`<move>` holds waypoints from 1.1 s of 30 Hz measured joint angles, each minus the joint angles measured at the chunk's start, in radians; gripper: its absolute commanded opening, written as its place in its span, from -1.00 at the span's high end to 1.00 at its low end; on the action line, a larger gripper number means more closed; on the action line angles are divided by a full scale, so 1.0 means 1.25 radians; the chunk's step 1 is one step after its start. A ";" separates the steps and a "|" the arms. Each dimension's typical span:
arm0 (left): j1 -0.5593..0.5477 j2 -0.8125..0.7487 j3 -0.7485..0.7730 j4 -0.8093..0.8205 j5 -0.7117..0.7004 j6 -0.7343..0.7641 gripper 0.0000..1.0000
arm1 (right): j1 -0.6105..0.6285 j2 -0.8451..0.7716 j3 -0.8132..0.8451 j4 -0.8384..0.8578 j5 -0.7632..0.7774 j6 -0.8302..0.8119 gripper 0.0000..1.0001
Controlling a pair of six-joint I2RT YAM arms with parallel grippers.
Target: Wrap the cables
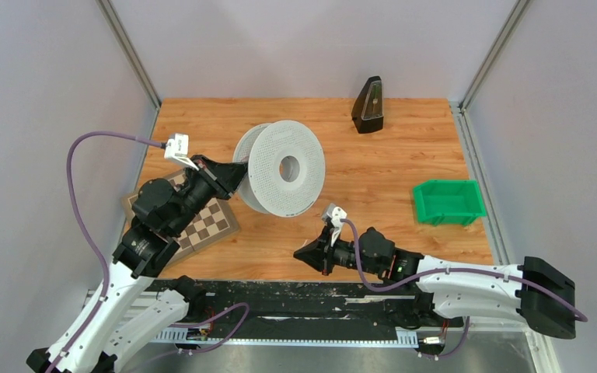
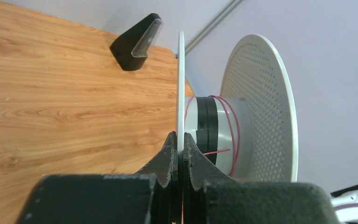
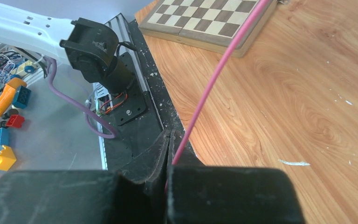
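Note:
A white perforated spool is held up in the air above the wooden table. My left gripper is shut on the rim of its thin left flange; in the left wrist view the gripper pinches that flange. A few turns of thin pink cable lie round the grey hub. My right gripper hovers low near the table's front edge, pointing left. In the right wrist view that gripper is shut on the pink cable, which runs taut up and away from the jaws.
A chessboard lies under the left arm, also visible as the chessboard ahead of the right gripper. A black wedge-shaped object stands at the back, a green bin at the right. Toy bricks lie beyond the table's front edge.

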 measured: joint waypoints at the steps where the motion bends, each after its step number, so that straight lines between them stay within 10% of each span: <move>1: 0.000 0.002 0.000 -0.003 -0.009 0.000 1.00 | 0.006 0.007 0.003 -0.001 0.009 0.000 1.00; 16: 0.000 0.045 -0.002 -0.025 -0.126 0.038 1.00 | 0.060 0.145 0.140 -0.124 0.170 0.002 0.99; 29: 0.000 0.014 -0.024 -0.029 -0.068 0.028 1.00 | 0.061 0.096 0.064 -0.021 0.177 0.016 0.54; 33: 0.000 -0.017 -0.017 -0.013 0.002 0.019 1.00 | 0.061 0.020 0.007 0.051 0.182 0.010 0.82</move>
